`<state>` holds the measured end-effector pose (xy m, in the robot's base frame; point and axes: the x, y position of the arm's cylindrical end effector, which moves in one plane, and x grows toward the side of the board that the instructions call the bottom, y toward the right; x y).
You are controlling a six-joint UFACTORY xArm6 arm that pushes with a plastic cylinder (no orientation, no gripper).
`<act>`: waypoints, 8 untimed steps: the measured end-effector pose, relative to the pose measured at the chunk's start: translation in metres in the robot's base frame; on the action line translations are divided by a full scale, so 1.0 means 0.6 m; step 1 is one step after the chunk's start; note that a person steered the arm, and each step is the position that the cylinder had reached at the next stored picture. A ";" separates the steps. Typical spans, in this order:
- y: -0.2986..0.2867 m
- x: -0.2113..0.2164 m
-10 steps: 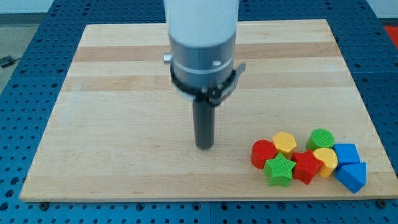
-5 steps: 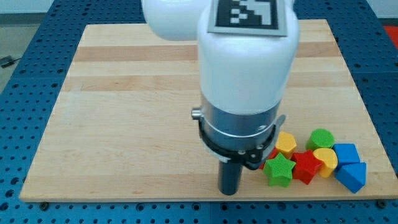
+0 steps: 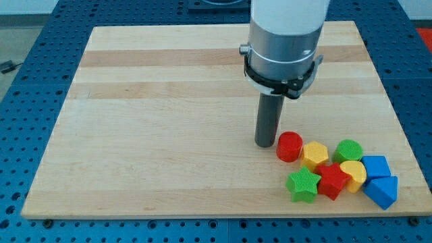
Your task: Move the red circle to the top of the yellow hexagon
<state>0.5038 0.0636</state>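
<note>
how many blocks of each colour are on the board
red: 2, red circle and red star
yellow: 2, yellow hexagon and yellow heart
green: 2, green circle and green star
blue: 2, blue cube and blue block
total: 8

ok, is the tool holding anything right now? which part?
Nothing is held; the rod only pushes. My tip sits on the board just to the view's left of the red circle, very close or touching.

The arm (image 3: pixel 287 34) runs off the view's top edge. Near the board's bottom right corner, the yellow heart (image 3: pixel 354 173) is partly hidden behind the red star (image 3: pixel 332 181); it may be a heart.
</note>
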 end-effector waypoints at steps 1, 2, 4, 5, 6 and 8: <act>-0.005 0.000; -0.011 0.022; -0.007 0.096; -0.002 0.061; 0.027 0.035; 0.071 0.018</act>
